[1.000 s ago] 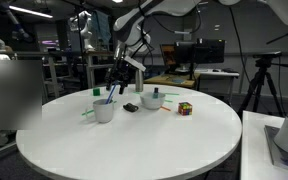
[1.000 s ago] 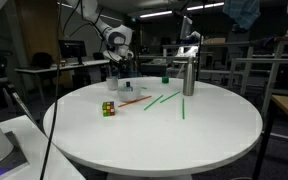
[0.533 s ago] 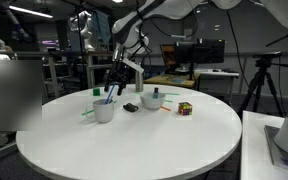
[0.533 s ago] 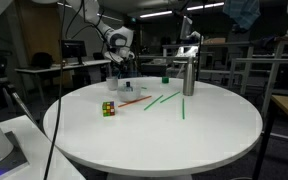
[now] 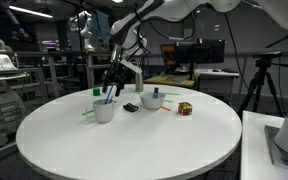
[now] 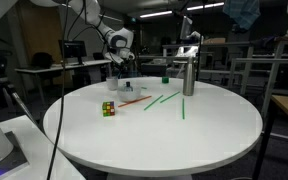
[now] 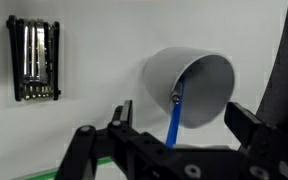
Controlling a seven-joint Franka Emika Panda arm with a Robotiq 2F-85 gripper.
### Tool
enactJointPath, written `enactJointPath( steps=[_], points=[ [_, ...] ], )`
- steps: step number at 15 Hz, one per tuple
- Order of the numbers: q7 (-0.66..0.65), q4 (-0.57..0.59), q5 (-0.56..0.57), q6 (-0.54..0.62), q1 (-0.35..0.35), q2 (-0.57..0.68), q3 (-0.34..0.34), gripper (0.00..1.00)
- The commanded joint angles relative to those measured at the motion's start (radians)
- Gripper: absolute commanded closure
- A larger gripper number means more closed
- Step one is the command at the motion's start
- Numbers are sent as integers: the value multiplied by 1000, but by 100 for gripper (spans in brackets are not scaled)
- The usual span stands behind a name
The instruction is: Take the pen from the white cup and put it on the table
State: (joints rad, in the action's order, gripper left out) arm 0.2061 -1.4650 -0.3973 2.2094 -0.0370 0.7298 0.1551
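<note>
White cup rim just below me, blue stick leaning inside, bare table around (black multi-tool well apart), my jaws spread wide, gripping nothing.

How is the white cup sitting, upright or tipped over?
Upright. The white cup stands on its base on the table, mouth up, with a blue stick leaning inside.
</note>
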Motion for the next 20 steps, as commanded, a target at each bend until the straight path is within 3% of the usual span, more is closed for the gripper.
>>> enactJointPath(
  steps=[1, 4, 12, 20],
  points=[
    [-4, 53, 18, -31, 16, 29, 21, 21],
    [-5, 51, 19, -31, 16, 28, 23, 37],
    [-5, 52, 20, -35, 16, 34, 23, 100],
    [-4, 68, 20, -44, 15, 37, 26, 97]
  ],
)
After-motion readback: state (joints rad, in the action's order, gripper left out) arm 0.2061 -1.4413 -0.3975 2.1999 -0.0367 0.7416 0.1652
